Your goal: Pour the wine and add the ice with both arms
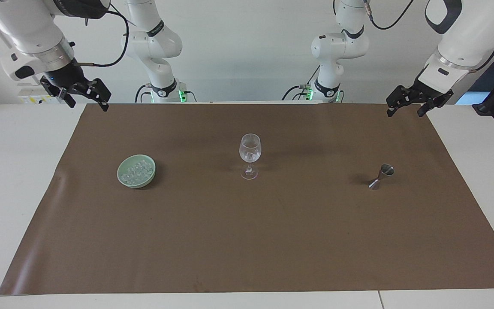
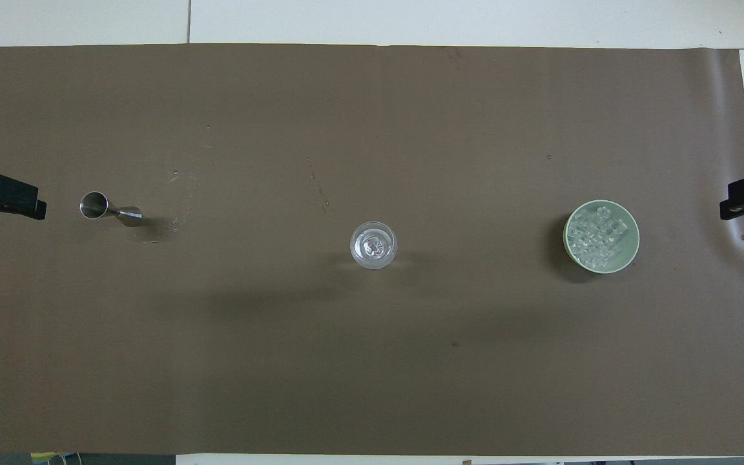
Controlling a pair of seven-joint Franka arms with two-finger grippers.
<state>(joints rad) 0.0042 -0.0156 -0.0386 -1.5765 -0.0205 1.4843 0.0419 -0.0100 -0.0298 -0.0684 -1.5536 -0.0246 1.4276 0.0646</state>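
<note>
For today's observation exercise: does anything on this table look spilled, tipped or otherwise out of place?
Yes, slightly. Small wet-looking specks and streaks mark the brown mat beside the metal jigger, like spilled drops. The jigger, wine glass and green bowl of ice stand upright. Both the left gripper and right gripper hang open, holding nothing.

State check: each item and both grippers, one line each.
Wine glass: upright at mat centre, holding a few ice cubes.
Bowl: upright, holding ice.
Jigger: upright, standing free.
Left gripper: open, empty, raised.
Right gripper: open, empty, raised.
</note>
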